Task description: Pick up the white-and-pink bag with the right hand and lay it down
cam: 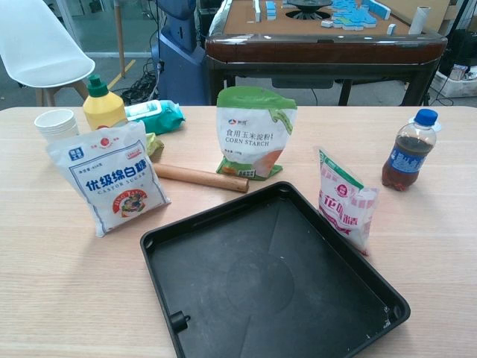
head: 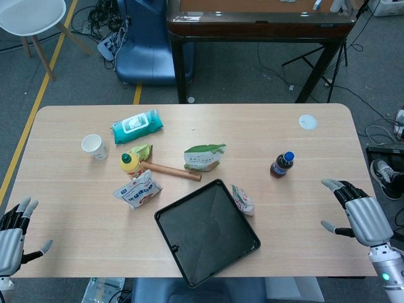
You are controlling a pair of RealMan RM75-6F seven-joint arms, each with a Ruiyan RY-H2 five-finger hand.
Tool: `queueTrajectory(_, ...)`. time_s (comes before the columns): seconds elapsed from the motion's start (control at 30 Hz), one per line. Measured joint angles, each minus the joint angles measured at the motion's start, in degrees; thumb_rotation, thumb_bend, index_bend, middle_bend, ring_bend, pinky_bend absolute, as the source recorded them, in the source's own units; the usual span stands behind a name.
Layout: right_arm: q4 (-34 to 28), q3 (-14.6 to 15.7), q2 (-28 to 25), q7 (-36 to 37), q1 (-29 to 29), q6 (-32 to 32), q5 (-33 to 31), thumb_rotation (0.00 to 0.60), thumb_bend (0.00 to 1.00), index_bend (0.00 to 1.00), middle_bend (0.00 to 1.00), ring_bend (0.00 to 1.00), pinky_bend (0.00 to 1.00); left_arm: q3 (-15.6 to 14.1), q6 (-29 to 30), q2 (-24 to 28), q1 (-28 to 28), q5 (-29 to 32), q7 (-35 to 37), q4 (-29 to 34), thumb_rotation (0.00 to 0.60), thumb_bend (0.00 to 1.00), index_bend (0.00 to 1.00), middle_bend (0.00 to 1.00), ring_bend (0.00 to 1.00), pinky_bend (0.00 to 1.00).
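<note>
The white-and-pink bag (cam: 345,203) is seen standing upright on the worktop (head: 315,208), just beside the right edge of the black tray (head: 207,231). The right hand (head: 361,216) is held over the worktop's right edge, well apart from the bag, with its fingers (head: 332,184) spread and nothing gripped. The left hand (head: 12,232) is placed at the near left corner, its fingers likewise apart and empty. A corn starch bag (cam: 255,133) is stood behind the tray, a rolling pin (cam: 201,177) is laid beside it, and a castor sugar bag (cam: 108,177) is stood to the left. A cola bottle (cam: 408,151) is set upright at the right.
</note>
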State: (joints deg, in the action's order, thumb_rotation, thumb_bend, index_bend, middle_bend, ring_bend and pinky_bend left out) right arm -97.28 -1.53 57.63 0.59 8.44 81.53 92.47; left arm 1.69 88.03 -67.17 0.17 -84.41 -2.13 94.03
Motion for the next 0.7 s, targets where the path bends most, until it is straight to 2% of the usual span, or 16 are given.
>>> queueTrajectory(0.27,0.27,0.23,0.03,0.19,1.1,-2.69,-0.55,0.6,0.0,0.16,0.22,0.19,0.35,-0.2,0.11,0.07,0.2,-0.03,-0.13,0.16,0.6,0.18,0.08,0.02,0.0,0.06)
queueTrajectory(0.7,2.34,-1.0,2.54,1.44,9.56,-17.34,-4.41,0.6,0.0,0.16,0.22,0.19,0.35,-0.48,1.32,0.59,0.9,-0.62,-0.49,1.13,0.6,0.18,0.08,0.02,0.0,0.06)
